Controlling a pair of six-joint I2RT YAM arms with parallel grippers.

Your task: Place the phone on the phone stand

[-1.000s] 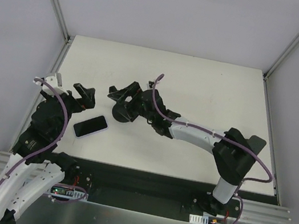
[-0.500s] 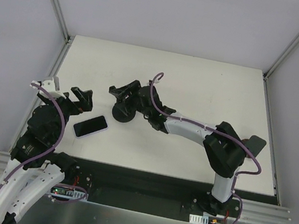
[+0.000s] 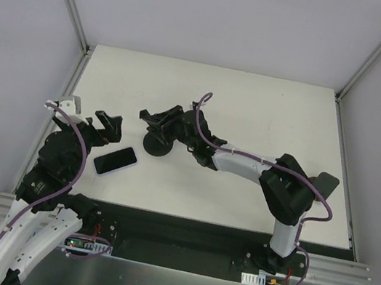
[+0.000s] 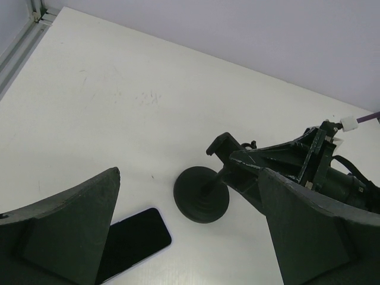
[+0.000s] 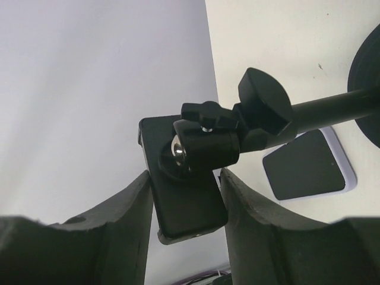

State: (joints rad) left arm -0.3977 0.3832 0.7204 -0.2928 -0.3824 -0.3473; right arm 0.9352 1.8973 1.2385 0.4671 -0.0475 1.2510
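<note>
The phone [image 3: 115, 160] lies flat on the table [image 3: 255, 110], not yet picked up, just on the near side of the left gripper [image 3: 107, 125], whose jaws stand wide apart above it. The phone stand [image 3: 157, 145] sits to that gripper's right, its back plate clamped in the right gripper [image 3: 158, 117]. By my judgement, grasping, lifting and seating the phone are all left to do.

Top view: the right tool [image 3: 157, 116] covers part of the phone stand's [image 3: 157, 145] back plate, only its left end and the disc base showing. Left wrist: the phone [image 4: 135, 242] sits half behind a finger [image 4: 65, 231] of the left tool [image 4: 189, 173], cut by the near edge. Right wrist: the disc base runs off the right edge, and the knob hides a phone corner.
</note>
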